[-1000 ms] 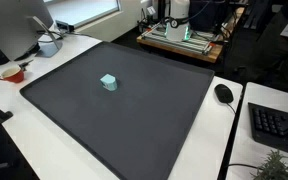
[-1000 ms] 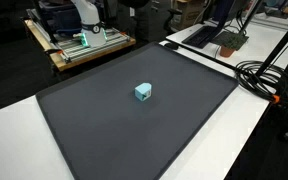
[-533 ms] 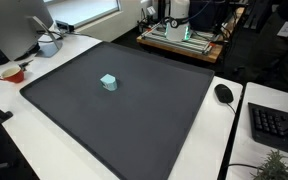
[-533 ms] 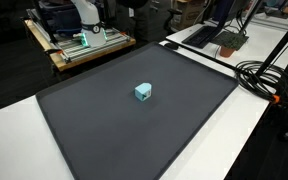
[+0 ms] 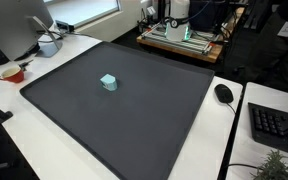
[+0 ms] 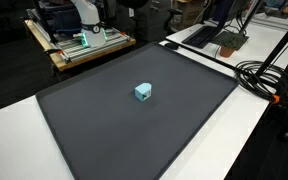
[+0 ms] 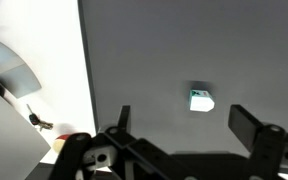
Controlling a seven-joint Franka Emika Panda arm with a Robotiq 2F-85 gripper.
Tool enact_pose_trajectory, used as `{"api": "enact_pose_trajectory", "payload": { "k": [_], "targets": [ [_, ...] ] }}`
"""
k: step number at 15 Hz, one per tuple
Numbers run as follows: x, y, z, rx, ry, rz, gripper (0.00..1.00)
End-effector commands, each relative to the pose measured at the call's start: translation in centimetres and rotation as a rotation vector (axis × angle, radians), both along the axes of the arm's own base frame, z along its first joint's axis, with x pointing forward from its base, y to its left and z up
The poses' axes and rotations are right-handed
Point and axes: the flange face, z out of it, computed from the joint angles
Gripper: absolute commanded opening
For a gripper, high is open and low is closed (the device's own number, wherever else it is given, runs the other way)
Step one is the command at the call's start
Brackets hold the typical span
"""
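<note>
We look over a white table point(image 5: 14, 135) under a broad dark grey mat point(image 5: 124, 120), lit from a bright window point(image 5: 84, 8). A wooden workbench point(image 6: 84, 55) stands beyond; a black computer mouse point(image 5: 223, 93), black keyboard point(image 5: 274, 125) and black cables point(image 6: 264, 78) lie at the table's edge.

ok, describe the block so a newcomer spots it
A big dark mat covers the white table. Near its middle sits a small block with one pointed end, pale teal and the only thing on the mat; mouse and keyboard lie off it.
</note>
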Motion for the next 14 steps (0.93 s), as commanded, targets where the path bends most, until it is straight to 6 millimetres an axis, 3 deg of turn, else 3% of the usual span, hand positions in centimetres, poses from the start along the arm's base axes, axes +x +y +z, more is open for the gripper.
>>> {"api": "enact_pose_trajectory", "payload": {
  "k": [1, 11, 12, 13, 14],
  "targets": [
    [0.1, 3.6, -1.8, -0.054, 0.038, 0.095, 1.00],
    [3.1, 17.7, -10.3, -0.343, 0.204, 0.529, 1.00],
    [3.3, 18.8, -11.0, -0.375, 0.214, 0.572, 1.00],
    [2.7, 17.5, -9.7, -0.320, 0.196, 0.497, 1.00],
    [2.9, 18.3, -10.4, -0.327, 0.205, 0.509, 1.00]
  ]
}}
